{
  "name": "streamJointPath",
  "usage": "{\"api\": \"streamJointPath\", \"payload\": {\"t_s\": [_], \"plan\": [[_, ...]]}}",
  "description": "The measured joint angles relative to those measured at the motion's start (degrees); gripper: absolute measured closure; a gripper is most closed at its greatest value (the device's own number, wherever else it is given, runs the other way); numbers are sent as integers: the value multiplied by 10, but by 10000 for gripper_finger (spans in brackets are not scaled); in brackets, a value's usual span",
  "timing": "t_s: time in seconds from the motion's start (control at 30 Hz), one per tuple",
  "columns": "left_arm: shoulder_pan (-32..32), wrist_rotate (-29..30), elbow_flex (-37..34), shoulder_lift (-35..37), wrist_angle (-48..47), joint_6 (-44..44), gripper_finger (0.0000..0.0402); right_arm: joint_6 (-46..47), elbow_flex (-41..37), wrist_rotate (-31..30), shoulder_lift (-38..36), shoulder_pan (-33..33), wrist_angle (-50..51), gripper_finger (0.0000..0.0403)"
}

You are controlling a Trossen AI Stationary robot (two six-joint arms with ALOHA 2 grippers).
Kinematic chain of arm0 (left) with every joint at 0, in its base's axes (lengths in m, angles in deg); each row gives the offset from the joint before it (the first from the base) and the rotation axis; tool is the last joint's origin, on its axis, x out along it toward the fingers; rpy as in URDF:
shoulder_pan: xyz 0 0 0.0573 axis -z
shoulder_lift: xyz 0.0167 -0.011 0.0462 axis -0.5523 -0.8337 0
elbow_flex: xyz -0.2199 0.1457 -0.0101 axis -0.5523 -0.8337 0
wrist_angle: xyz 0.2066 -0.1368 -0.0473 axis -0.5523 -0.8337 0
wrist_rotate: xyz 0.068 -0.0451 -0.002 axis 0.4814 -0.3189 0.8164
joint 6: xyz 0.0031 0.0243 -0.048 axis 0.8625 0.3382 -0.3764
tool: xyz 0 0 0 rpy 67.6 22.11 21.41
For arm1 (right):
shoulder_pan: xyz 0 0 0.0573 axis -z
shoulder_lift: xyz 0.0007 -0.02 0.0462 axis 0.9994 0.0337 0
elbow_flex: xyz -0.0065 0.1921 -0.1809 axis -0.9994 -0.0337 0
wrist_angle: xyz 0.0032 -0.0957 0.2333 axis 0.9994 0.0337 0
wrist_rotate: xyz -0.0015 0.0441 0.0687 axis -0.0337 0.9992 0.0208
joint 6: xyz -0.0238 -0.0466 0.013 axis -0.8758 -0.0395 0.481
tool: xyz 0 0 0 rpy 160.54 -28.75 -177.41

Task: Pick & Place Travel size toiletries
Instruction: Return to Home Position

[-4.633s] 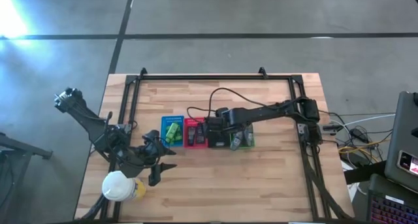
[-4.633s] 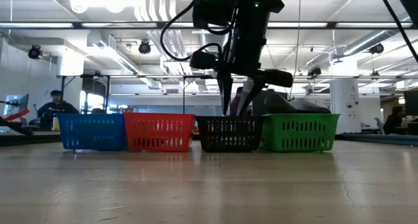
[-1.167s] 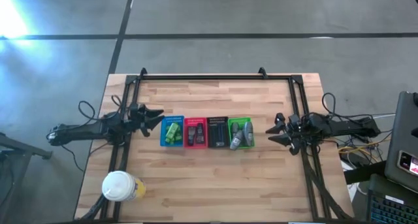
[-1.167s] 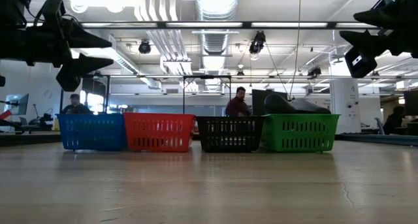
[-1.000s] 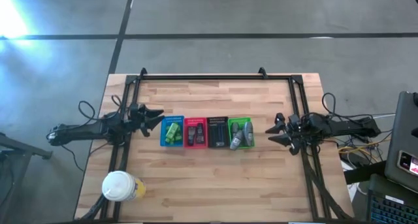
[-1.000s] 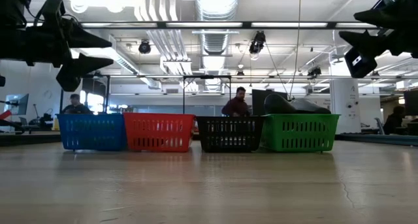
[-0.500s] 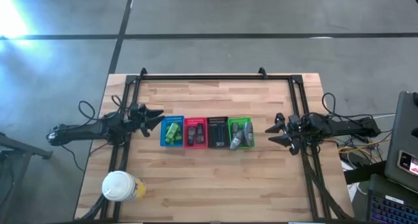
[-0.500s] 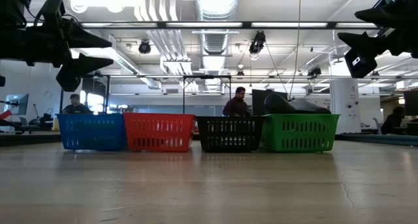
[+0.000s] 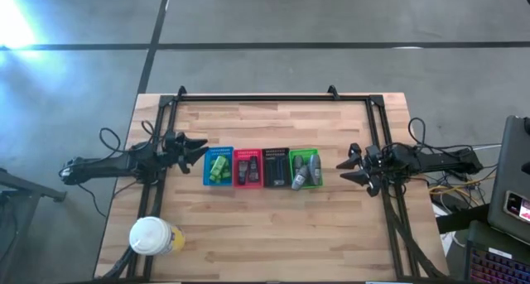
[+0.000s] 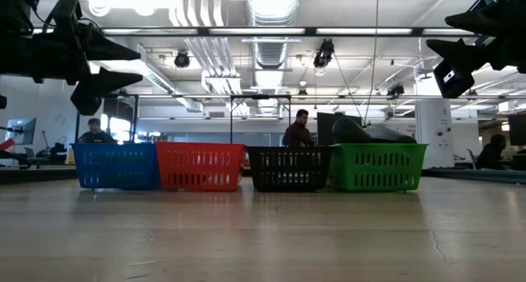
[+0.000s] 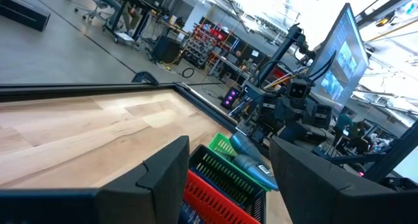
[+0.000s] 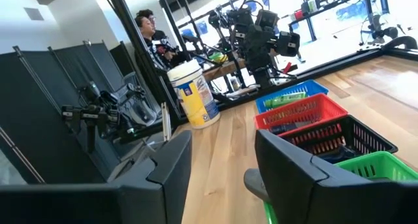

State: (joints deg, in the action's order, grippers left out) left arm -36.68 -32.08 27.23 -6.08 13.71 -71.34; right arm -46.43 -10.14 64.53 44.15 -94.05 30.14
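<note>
Left tool (image 9: 196, 146) and right tool (image 9: 348, 170) hang spread and empty at the wooden tabletop's (image 9: 265, 226) sides. Bright green little bottles (image 9: 219, 167) fill the blue plastic basket (image 10: 115, 165), grey tapered tubes (image 9: 305, 170) the green plastic basket (image 10: 378, 167) (heaped high; a jolt might tip one out).

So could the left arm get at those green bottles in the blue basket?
Probably yes: the left gripper hangs open close beside the blue basket, and nothing covers the green bottles lying in it.

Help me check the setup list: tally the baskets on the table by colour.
Blue basket: 1
Red basket: 1
Black basket: 1
Green basket: 1
Total: 4
</note>
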Motion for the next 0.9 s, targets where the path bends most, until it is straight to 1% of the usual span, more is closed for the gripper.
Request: {"api": "streamJointPath", "payload": {"t_s": [0.9], "plan": [[0,0,0,0,-1,0,183,0,0,1,0,0,0,315]]}}
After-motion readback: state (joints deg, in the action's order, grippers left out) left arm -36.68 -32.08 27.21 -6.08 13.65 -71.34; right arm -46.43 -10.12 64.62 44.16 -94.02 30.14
